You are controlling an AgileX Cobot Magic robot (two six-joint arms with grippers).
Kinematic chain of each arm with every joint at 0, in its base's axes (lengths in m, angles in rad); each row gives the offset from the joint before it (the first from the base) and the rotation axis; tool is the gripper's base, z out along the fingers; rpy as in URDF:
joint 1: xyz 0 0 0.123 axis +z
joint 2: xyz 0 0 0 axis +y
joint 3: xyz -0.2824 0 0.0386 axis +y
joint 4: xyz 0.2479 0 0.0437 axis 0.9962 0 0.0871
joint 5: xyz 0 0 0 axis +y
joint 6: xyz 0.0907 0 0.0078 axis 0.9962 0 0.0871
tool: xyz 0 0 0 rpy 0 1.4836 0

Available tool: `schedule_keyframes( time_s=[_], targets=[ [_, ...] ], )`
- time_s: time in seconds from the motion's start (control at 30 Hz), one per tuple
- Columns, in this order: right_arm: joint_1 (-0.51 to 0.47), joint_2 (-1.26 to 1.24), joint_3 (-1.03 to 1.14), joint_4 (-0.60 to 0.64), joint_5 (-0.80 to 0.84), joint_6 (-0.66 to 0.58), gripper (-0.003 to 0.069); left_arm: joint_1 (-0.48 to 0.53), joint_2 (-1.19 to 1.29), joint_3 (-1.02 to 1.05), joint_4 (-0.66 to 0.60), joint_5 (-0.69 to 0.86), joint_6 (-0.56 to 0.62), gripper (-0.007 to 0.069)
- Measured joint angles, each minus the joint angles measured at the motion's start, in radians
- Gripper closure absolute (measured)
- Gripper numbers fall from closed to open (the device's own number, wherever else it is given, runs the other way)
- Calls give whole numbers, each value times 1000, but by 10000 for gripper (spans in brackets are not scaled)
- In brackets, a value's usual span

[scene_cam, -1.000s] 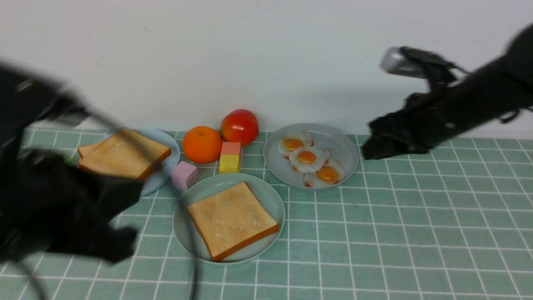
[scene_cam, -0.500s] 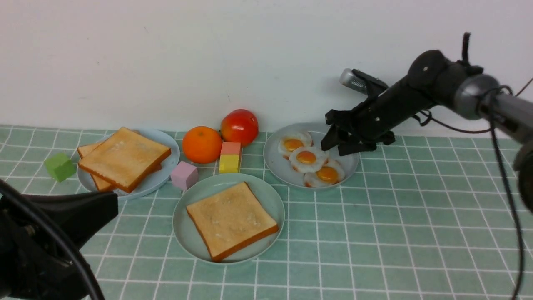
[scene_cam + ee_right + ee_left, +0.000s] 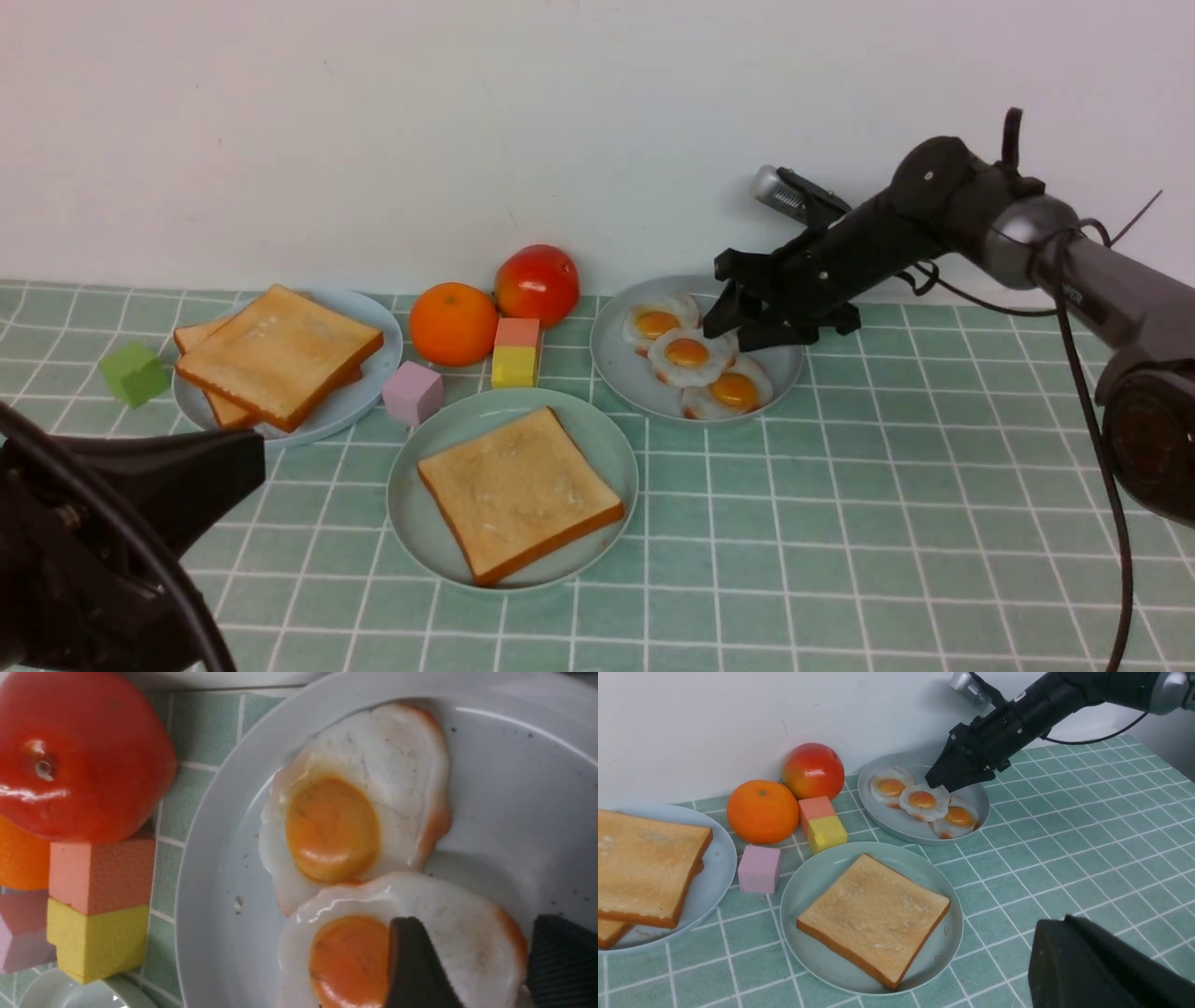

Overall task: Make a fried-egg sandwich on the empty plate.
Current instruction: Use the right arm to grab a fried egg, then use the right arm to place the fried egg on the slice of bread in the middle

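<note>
The plate, pale mint green, sits front centre and carries one golden toast slice. No stacked fried-egg sandwich is in view. Three fried eggs lie on the grey plate behind it to the right. My right gripper is open and low over the middle egg. In the right wrist view its fingers straddle that egg's white beside the yolk; whether they touch it I cannot tell. My left gripper is shut and holds nothing, raised at the front left.
A pale blue plate at the left holds two stacked toast slices. Between the plates, near the wall, stand an orange, a red fruit, a pink-on-yellow block and a lilac cube. A green cube sits far left.
My right arm swung in from the right and came down over the grey plate with its jaws open. The left arm drew back to the front left, then stayed still.
</note>
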State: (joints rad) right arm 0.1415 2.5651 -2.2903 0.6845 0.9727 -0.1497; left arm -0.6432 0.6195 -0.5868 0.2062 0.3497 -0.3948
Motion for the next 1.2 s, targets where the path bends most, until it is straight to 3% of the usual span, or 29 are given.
schedule_keyframes(
  time_s=[0.17,0.27,0.33,0.9,1.1,1.2],
  targets=[
    [0,6,0,-3,0,-2,425,0,0,0,0,0,0,638],
    [-1,6,-3,-3,-1,-1,563,0,0,1,1,0,0,638],
    [-1,1,-4,-6,-2,-1,615,0,0,1,7,0,0,638],
    [15,-357,13,-14,257,-73,617,0,0,1,103,91,0,638],
    [145,-515,292,-6,247,-116,617,0,0,1,108,90,0,637],
    [235,-541,446,17,135,-130,617,0,0,1,108,83,0,637]
  ],
)
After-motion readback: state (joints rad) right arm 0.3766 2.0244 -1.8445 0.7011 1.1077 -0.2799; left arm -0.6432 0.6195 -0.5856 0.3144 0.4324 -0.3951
